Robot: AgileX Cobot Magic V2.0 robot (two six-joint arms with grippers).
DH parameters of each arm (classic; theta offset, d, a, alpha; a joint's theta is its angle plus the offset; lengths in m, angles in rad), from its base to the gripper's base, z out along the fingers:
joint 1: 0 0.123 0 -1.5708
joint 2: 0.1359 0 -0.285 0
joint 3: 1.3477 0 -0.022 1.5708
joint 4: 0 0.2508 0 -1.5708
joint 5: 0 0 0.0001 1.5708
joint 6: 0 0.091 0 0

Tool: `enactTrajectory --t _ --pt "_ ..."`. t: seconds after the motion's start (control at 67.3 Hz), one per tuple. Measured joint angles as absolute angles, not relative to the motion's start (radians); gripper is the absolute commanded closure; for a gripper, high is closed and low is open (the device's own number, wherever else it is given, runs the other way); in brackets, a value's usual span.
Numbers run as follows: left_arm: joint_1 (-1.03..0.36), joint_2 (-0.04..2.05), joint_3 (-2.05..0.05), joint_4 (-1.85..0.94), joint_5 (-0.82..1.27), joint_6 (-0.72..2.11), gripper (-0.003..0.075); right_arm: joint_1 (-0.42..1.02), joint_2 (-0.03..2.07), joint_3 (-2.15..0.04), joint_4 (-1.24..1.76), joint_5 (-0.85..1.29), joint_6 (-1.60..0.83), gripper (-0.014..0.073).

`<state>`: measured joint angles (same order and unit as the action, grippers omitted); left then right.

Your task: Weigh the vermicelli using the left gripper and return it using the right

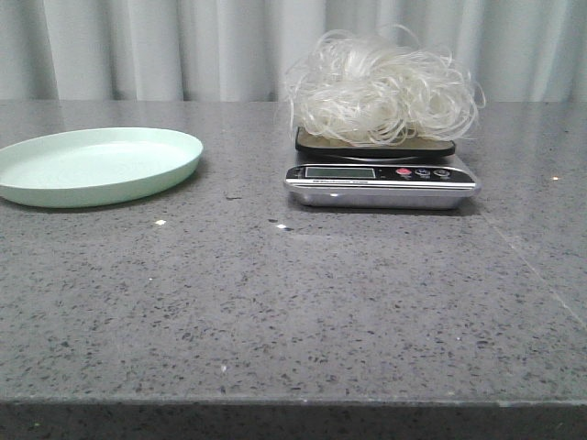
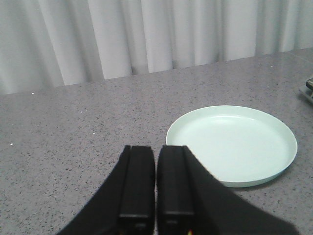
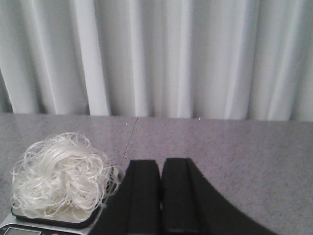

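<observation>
Beside the closed, empty right hand (image 3: 160, 196), vermicelli (image 3: 61, 183) sits weighed on the scale (image 1: 381, 183); its return to the plate (image 2: 232, 144) near the closed left hand (image 2: 155, 186) remains.

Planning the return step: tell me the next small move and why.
Probably open the right gripper and ease it toward the vermicelli: the tangle sits on the scale, the green plate is bare, and both grippers look shut and hold nothing.

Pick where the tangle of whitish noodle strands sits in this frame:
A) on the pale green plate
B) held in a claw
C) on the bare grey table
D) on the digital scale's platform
D: the tangle of whitish noodle strands rests on the silver digital scale; the pale green round plate holds nothing.
</observation>
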<state>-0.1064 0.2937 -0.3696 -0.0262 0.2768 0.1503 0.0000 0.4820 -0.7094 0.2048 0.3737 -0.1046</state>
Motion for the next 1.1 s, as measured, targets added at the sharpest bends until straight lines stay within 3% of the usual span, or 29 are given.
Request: enactTrajectory --t 0.342,0.431,0.55,0.624,1.1 --pt "-0.106 0.294 -0.37 -0.026 0.277 0.15 0.0583 0.116 0.914 -1.052 0.23 0.568 -0.176 0.0426" --pt "-0.106 0.294 -0.37 -0.026 0.277 0.15 0.0583 0.163 1.023 -1.119 0.23 0.57 -0.191 0.0315" --pt "-0.106 0.294 -0.37 -0.026 0.277 0.15 0.0583 0.216 1.159 -1.195 0.233 0.57 -0.199 0.0072" --pt "-0.106 0.294 -0.37 -0.026 0.277 0.15 0.0583 0.238 1.225 -1.234 0.238 0.57 -0.2 -0.0033" --pt "-0.106 0.294 -0.37 -0.026 0.277 0.15 0.0583 0.316 1.555 -1.395 0.327 0.564 -0.201 -0.0008"
